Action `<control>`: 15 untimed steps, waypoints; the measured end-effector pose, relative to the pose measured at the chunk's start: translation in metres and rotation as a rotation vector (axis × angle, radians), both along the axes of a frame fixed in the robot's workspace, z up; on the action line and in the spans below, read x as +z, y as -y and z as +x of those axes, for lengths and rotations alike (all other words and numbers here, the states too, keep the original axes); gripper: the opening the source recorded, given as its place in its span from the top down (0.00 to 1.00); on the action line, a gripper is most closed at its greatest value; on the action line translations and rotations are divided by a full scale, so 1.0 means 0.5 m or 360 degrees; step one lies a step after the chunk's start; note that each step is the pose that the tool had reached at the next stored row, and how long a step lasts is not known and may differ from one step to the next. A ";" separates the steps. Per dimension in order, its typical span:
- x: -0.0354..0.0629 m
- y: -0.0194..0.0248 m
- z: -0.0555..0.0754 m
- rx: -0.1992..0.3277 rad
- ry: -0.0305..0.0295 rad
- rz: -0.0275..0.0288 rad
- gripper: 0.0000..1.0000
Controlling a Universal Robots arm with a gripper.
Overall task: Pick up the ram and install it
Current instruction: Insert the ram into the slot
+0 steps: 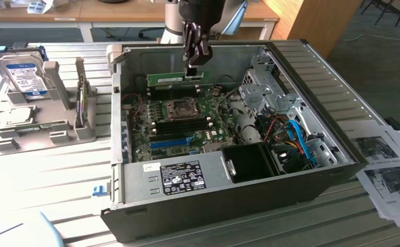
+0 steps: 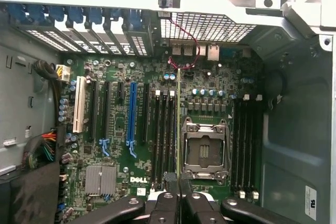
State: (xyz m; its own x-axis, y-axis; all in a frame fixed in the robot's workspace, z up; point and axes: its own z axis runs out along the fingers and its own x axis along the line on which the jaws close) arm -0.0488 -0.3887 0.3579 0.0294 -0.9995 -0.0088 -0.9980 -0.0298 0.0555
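Green ram (image 1: 165,78) hangs pinched at one end in the closed end effector (image 1: 196,70).

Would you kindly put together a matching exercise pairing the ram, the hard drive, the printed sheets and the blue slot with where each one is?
1. ram
2. hard drive
3. printed sheets
4. blue slot

A. on the motherboard inside the case
B. in the grey stand at the exterior view's left
C. held in the gripper
D. outside the case, at the exterior view's right

Pairs: 1-C, 2-B, 3-D, 4-A
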 end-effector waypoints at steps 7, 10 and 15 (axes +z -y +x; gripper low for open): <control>-0.004 0.0000 0.000 0.0000 0.00000 -0.00002 0.89; -0.007 0.0000 0.000 0.0000 0.00001 -0.00001 0.89; -0.013 0.0000 0.000 0.0000 -0.00001 -0.00003 0.89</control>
State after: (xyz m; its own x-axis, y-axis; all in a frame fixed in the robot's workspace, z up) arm -0.0488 -0.3887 0.3516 0.0294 -0.9995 -0.0086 -0.9980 -0.0298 0.0555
